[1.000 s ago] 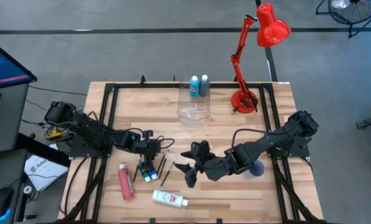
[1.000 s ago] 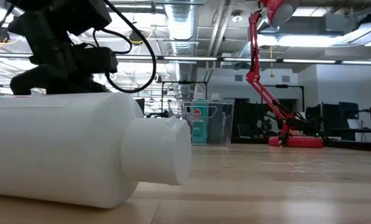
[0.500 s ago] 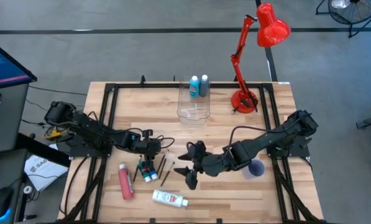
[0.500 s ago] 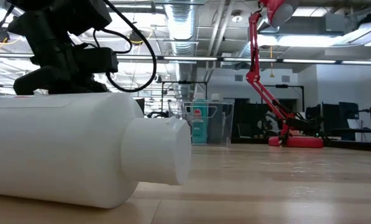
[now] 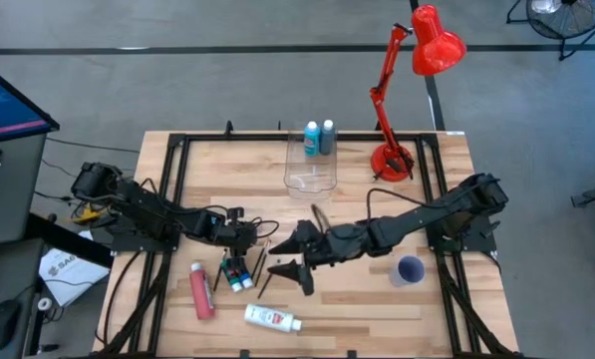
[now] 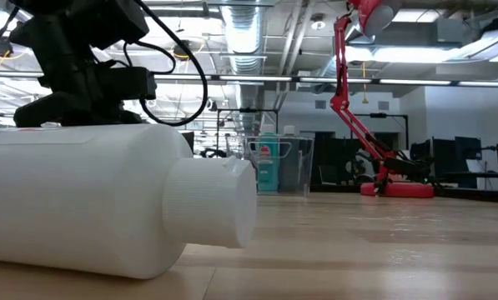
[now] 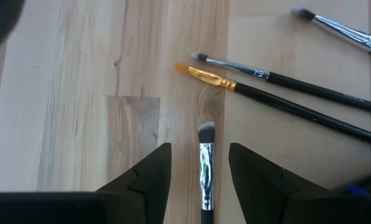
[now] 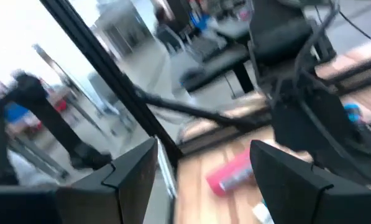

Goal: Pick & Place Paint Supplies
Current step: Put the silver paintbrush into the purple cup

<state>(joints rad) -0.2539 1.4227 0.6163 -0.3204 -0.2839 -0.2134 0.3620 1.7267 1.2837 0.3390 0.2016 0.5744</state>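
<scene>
Here we see the table [image 5: 397, 299] with both arms low over scattered paint supplies. The clear box [image 5: 310, 165] waits at the far edge, apparently the destination, two bottles inside it. The right gripper [image 5: 299, 257] reaches toward the brushes, fingers parted and empty. The left gripper [image 7: 199, 186] straddles a thin paintbrush [image 7: 206, 168], half open, not yet clamped, seemingly lining up a pick.

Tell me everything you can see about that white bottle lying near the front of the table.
The white bottle lies on its side on the wooden table, near the front edge, touching nothing else. It looks like smooth plastic, with a ribbed white screw cap still on and a label with red print. The pink-red bottle lies close by, apart from it.
</scene>
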